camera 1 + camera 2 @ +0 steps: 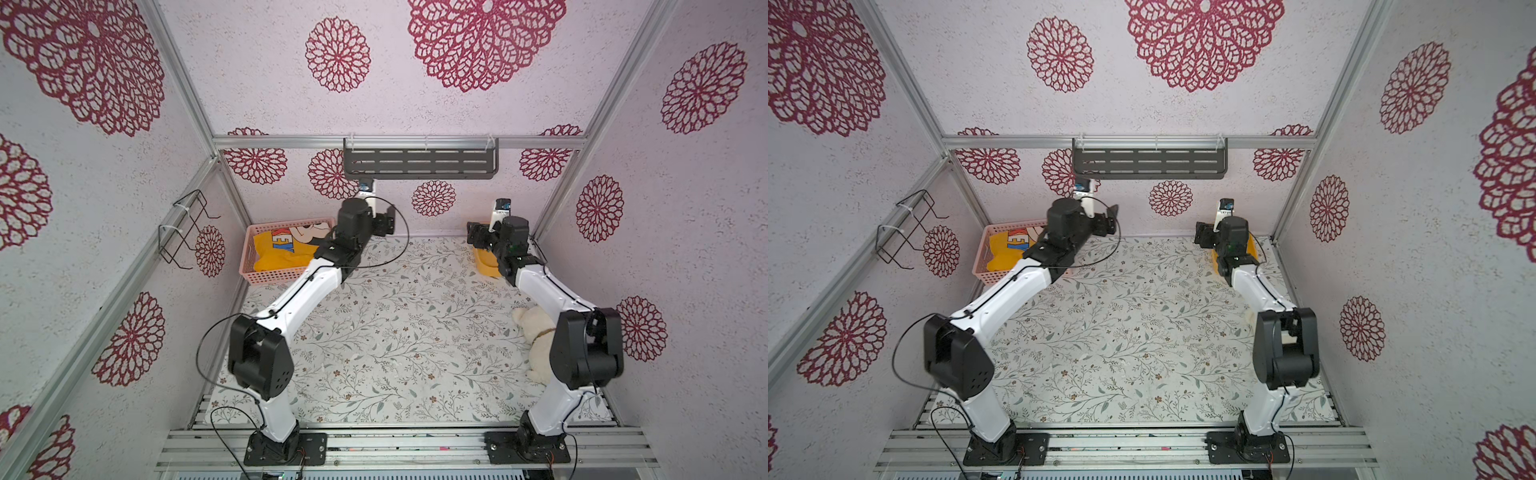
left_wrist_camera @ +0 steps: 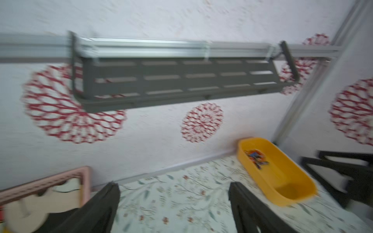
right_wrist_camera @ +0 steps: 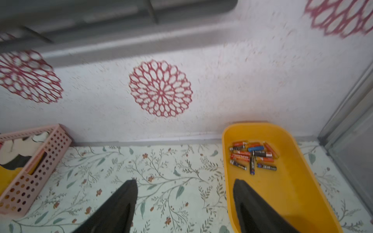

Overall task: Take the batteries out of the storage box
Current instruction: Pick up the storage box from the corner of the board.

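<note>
The storage box (image 3: pixel 286 193) is a shallow yellow tray at the table's far right corner against the back wall; it also shows as the yellow box (image 1: pixel 484 264) in a top view. The batteries (image 3: pixel 253 156), several orange and black ones and one blue, lie in a loose heap at its far end, seen blurred as batteries (image 2: pixel 256 157) in the left wrist view. My right gripper (image 3: pixel 185 181) hangs open and empty above the box's left wall. One finger is over the box, the other over the table. My left gripper (image 2: pixel 173 184) is open and empty, raised near the back wall left of centre.
A pink lattice basket (image 1: pixel 249 259) with yellow cloth stands at the far left. A grey slotted shelf (image 1: pixel 419 160) hangs on the back wall above both grippers. A cream plush toy (image 1: pixel 536 336) lies by the right arm. A wire rack (image 1: pixel 187 228) hangs on the left wall.
</note>
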Motion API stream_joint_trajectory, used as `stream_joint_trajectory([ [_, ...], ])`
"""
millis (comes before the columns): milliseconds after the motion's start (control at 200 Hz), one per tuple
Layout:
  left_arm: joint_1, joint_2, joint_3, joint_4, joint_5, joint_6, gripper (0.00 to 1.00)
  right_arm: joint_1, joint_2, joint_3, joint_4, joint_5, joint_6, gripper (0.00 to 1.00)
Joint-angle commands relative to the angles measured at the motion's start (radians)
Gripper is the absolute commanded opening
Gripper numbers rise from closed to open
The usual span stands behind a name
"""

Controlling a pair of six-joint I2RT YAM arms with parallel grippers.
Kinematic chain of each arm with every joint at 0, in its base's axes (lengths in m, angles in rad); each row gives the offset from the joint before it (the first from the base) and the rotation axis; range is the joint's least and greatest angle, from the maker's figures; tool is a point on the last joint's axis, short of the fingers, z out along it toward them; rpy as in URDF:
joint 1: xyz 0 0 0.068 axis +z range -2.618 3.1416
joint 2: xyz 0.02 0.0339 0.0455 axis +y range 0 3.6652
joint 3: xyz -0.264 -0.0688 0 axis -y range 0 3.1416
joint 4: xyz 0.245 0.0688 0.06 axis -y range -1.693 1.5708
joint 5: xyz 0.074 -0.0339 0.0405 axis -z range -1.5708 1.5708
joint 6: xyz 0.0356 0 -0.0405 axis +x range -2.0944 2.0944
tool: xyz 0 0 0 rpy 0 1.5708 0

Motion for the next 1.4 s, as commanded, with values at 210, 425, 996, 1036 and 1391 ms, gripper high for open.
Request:
stream_joint_trajectory([
  [210, -0.050, 0.233, 0.185, -0.105, 0.338, -0.260, 0.86, -0.087, 0.661, 1.003, -0.816, -0.022, -0.030, 0.64],
  [425, -0.049, 0.192, 0.078, -0.100, 0.321, -0.269, 0.86, -0.093, 0.726, 1.003, -0.791, -0.065, -0.056, 0.57],
  [996, -0.049, 0.132, -0.028, -0.113, 0.299, -0.283, 0.86, -0.034, 0.710, 0.926, -0.820, 0.047, -0.092, 0.28],
  [1036, -0.049, 0.129, -0.033, -0.117, 0.296, -0.284, 0.86, -0.025, 0.700, 0.918, -0.825, 0.059, -0.089, 0.26],
  [1391, -0.049, 0.065, -0.097, -0.171, 0.279, -0.283, 0.85, 0.053, 0.569, 0.775, -0.853, 0.108, -0.012, 0.08],
])
